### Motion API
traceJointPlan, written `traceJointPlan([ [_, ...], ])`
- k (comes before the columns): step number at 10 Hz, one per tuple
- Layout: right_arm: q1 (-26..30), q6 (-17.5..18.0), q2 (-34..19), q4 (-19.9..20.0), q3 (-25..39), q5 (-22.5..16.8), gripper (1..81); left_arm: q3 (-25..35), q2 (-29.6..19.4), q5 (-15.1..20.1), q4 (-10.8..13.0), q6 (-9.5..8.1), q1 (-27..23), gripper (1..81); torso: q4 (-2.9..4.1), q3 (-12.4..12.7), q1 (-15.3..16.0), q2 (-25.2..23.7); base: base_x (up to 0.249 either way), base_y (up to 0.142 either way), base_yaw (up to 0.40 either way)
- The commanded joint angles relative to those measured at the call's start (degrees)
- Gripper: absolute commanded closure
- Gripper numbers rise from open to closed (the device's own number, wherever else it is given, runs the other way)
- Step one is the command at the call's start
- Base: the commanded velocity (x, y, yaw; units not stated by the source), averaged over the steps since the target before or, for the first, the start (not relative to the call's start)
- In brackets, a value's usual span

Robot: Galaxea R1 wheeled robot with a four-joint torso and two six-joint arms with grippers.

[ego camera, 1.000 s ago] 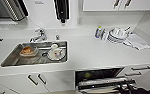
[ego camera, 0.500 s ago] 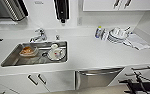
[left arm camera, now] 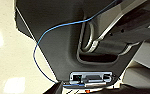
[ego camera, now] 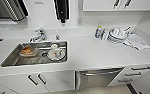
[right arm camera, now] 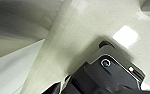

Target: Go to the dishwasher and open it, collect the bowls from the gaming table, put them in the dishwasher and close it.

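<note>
Steel tells me little of my own pincers — whether they are released or clenched, I cannot tell. Beyond them, the brushed-steel dishwasher front with its bar handle [ego camera: 99, 76] sits under the white counter [ego camera: 96, 53], beside the steel sink [ego camera: 13, 58]. Misjudging that handle could make a pincer slip off it.

Brushed-steel dishwasher [ego camera: 99, 77], glossy white counter [ego camera: 96, 53]

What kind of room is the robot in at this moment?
Most likely an office kitchenette: a steel sink with a faucet, stacked white dishes on the counter, and a built-in dishwasher below.
</note>
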Motion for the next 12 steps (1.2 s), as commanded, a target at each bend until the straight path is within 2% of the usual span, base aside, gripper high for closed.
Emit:
traceJointPlan([
  [1, -13.43, -18.0, 6.87, 0.13, -6.79, 1.26, 1.0, -1.14, -0.05, 4.17, 0.56, 0.63, 0.05, 1.0, 0.0, 0.0, 0.0, 0.0, 0.0, 0.0, 0.0],
  [5, -23.98, -28.9, 13.9, -0.13, -14.26, 7.24, 1.0, -3.6, -0.05, 4.17, 0.56, 0.63, -1.19, 1.0, 0.0, 0.02, 0.0, -0.02, 0.0, 0.0, 0.0],
  [7, -29.34, -35.56, 18.97, -0.13, -19.69, 12.56, 1.0, -4.3, -0.49, 4.0, 0.48, 0.63, -1.89, 1.0, 0.0, 0.04, 0.0, -0.05, 0.0, 0.0, 0.0],
  [8, -31.21, -37.6, 21.11, -0.13, -22.0, 14.88, 1.0, -4.3, -0.58, 3.73, 0.48, 0.63, -2.24, 1.0, 0.0, 0.04, 0.0, -0.05, 0.0, 0.0, 0.0],
  [9, -33.04, -40.21, 23.71, -0.13, -24.52, 15.67, 1.0, -4.3, -0.49, 3.64, 0.48, 0.63, -2.77, 1.0, 0.0, 0.04, 0.0, -0.05, 0.0, 0.0, 0.0],
  [11, -37.43, -43.4, 28.58, -0.4, -27.45, 22.53, 1.0, -4.3, 0.12, 3.56, 0.56, 0.72, -3.65, 1.0, 0.0, 0.06, 0.0, -0.06, 0.0, 0.0, 0.0],
  [12, -40.24, -45.69, 29.81, -4.44, -26.39, 27.28, 1.0, -4.3, 0.39, 3.47, 0.56, 1.33, -4.34, 1.0, 0.0, 0.09, 0.0, -0.06, 0.0, 0.0, 0.0],
])
